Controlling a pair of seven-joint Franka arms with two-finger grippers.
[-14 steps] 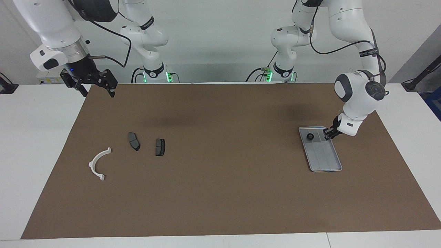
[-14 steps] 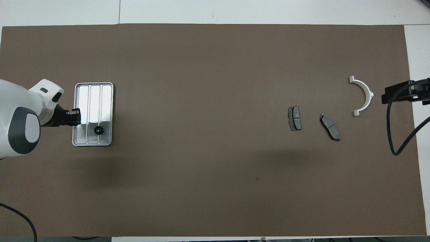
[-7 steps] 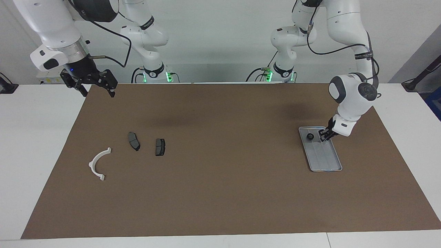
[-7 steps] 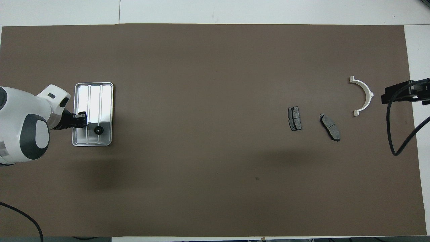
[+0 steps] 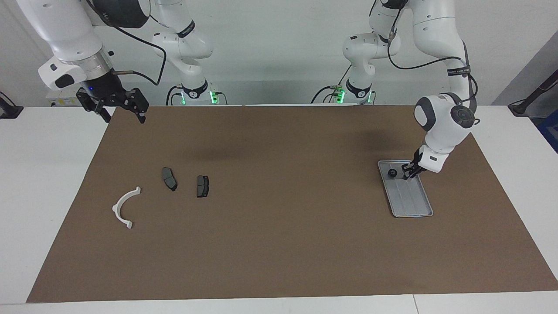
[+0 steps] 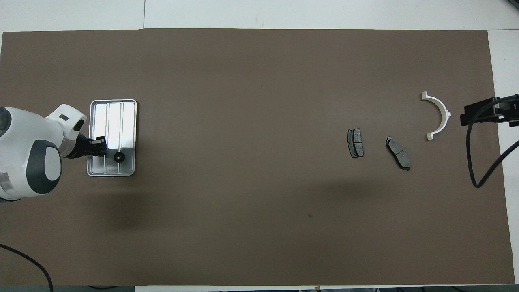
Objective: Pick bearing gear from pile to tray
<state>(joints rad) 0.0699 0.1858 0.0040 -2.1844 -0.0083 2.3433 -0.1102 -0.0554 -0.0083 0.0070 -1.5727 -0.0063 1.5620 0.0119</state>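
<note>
A small black round part (image 5: 392, 173), taken to be the bearing gear, is seen lying in the silver-grey metal tray (image 5: 414, 205), at the tray's end nearer to the robots, toward the left arm's end of the surface (image 5: 279, 244). The left end effector (image 5: 409, 171) is held low over the same end of the tray, just beside the gear; whether its fingers are parted or together cannot be told, and nothing can be seen held in them. The right end effector (image 5: 117, 104) is held raised and wide open, empty, over the edge of the brown mat, where it waits.

The gear is judged light, rigid and hard, and probably smooth enough to slip or roll on the metal. A hold is best taken across its round outer rim, from above, with the fingers squarely on either side.

Toward the right arm's end lie the white curved arc piece (image 5: 124, 207) and two dark grey brake pads (image 5: 169, 179) (image 5: 202, 186).
</note>
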